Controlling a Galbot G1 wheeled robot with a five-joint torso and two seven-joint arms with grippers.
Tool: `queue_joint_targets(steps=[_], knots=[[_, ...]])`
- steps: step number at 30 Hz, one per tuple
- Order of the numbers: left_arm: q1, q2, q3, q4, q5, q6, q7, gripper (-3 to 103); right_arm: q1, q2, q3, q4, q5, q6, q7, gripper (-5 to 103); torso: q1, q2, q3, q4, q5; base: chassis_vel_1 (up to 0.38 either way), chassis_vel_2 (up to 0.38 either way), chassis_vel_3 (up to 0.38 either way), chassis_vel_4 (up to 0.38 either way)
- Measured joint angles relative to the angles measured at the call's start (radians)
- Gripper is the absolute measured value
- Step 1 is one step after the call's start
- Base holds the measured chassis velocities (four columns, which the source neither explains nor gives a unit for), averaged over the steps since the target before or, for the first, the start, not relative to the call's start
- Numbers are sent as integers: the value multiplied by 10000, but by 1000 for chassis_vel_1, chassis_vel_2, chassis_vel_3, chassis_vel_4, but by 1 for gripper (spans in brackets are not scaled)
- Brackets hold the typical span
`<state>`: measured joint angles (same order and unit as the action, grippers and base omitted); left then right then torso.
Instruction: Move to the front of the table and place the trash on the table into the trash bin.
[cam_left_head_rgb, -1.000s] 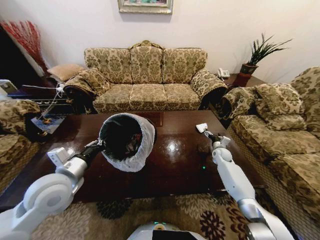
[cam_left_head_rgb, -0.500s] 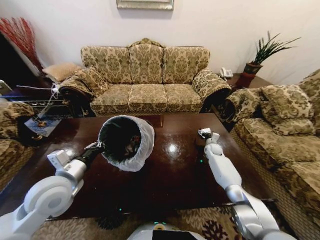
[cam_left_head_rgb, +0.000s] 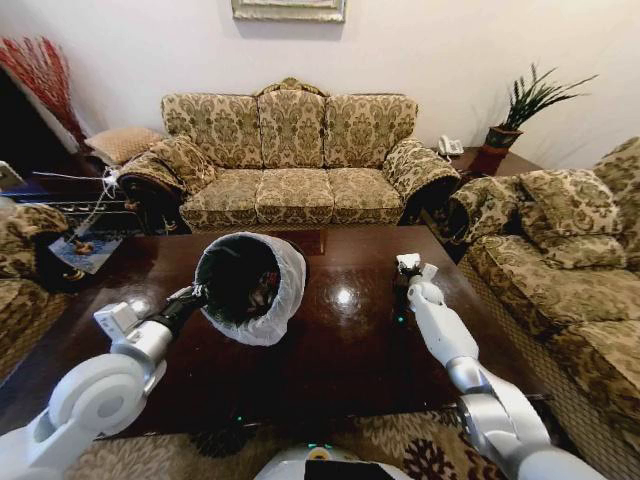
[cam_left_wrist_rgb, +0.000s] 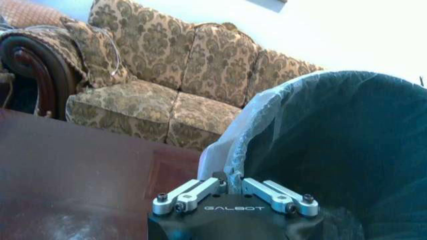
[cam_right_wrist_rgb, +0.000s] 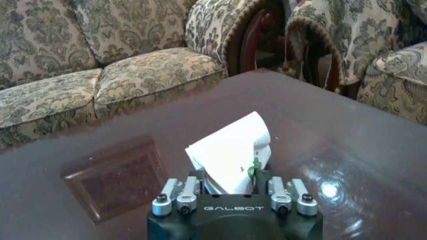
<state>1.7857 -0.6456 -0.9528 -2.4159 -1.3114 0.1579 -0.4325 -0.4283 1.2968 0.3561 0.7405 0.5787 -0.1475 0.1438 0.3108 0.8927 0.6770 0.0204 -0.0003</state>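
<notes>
The left gripper (cam_left_head_rgb: 193, 293) is clamped on the rim of the lined trash bin (cam_left_head_rgb: 262, 290), tilted above the coffee table (cam_left_head_rgb: 340, 350). The right gripper (cam_left_head_rgb: 408, 266) is closing on a white paper scrap (cam_right_wrist_rgb: 233, 152) near the right edge. Best carry it across, release over the mouth.

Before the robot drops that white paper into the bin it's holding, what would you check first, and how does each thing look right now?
1. Right tool gripping the white paper: not yet, still closing on it.
2. Left tool clamped on the trash bin rim: ok.
3. Bin mouth open and tilted toward the robot: ok.
4. Paper above the bin opening: not ok, it is off to the bin's right, over the table.
5. Room left inside the bin: ok.
</notes>
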Motion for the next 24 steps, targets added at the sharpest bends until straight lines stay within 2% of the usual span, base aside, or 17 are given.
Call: queue_joint_targets(steps=[3, 9, 11, 12, 14, 17, 18, 19, 21, 22, 23, 24], knots=[[57, -26, -52, -3, 48, -46, -1, 0, -139, -94, 26, 36, 218, -13, -43, 33, 2, 0, 0, 1, -1, 0, 0, 0, 0], [61, 8, -49, -37, 60, -46, -24, 0, -290, -195, 118, 184, 287, 10, -68, 22, 2, 0, 0, 3, 4, 0, 0, 0, 0], [130, 81, -121, -57, 53, -46, -73, 0, -552, -204, 338, 623, 192, 499, -105, 15, 4, -3, 7, 0, 19, 0, 0, 0, 0], [130, 81, -121, -57, 53, -46, -73, 0, -552, -204, 338, 623, 192, 499, -105, 15, 4, -3, 7, 0, 19, 0, 0, 0, 0], [277, 209, -244, -76, 25, -58, -212, 0, -1097, -341, 575, 2049, 18, 1024, -333, 8, 8, -3, 7, -2, 8, 0, 0, 0, 0], [312, 443, -327, -6, -106, -80, -421, 0, -1947, -607, 633, 4751, 111, 1242, -572, 2, 6, -3, 4, -1, 3, 0, 0, 0, 0], [312, 443, -327, -6, -106, -80, -421, 0, -1947, -607, 633, 4751, 111, 1242, -572, 2, 6, -3, 4, -1, 3, 0, 0, 0, 0], [269, 543, -323, 28, -151, -98, -551, 0, -2302, -692, 634, 5848, 184, 1303, -738, 1, 4, -3, 3, 1, -2, 0, 0, 0, 0], [219, 862, -329, 162, -240, -164, -850, 0, -3153, -942, 491, 8634, 547, 1008, -1155, 0, 3, -2, 1, 0, -3, 0, 0, 0, 0], [222, 970, -346, 218, -271, -164, -900, 0, -3387, -1036, 345, 9467, 692, 809, -1244, 0, 2, -2, 1, -2, -3, 0, 0, 0, 0], [222, 970, -346, 218, -271, -164, -900, 0, -3387, -1036, 345, 9467, 692, 809, -1244, 0, 2, -2, 1, -2, -3, 0, 0, 0, 0], [217, 1186, -383, 335, -334, -151, -1006, 0, -3825, -1268, -134, 11388, 820, 300, -1431, 0, 3, -2, 1, -3, -1, 0, 0, 0, 0]])
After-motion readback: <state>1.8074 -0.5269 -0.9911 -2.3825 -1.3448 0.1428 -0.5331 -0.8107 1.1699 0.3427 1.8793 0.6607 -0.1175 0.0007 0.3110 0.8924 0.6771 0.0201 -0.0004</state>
